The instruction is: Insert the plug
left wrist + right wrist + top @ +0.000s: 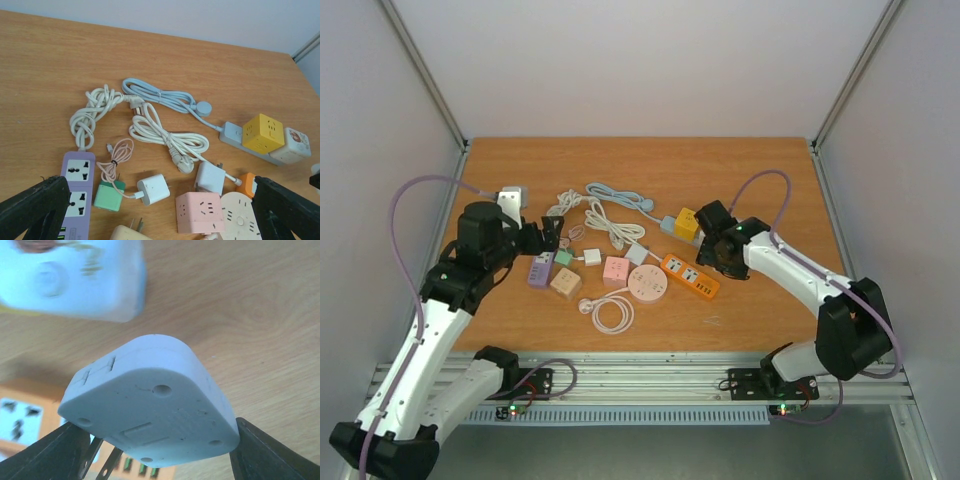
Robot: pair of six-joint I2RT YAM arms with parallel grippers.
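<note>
Grey plug [150, 400] pinched in right gripper [718, 248], prongs down, seemingly lifted just over the orange power strip [690, 276], right of centre. Step: align. Next: match prongs to a socket and press straight. Left gripper [160, 210] spread over left clutter.

Bright, even, soft light, faint shadows, close plug [150, 405] sharp, white cube [75, 280] behind blurred
</note>
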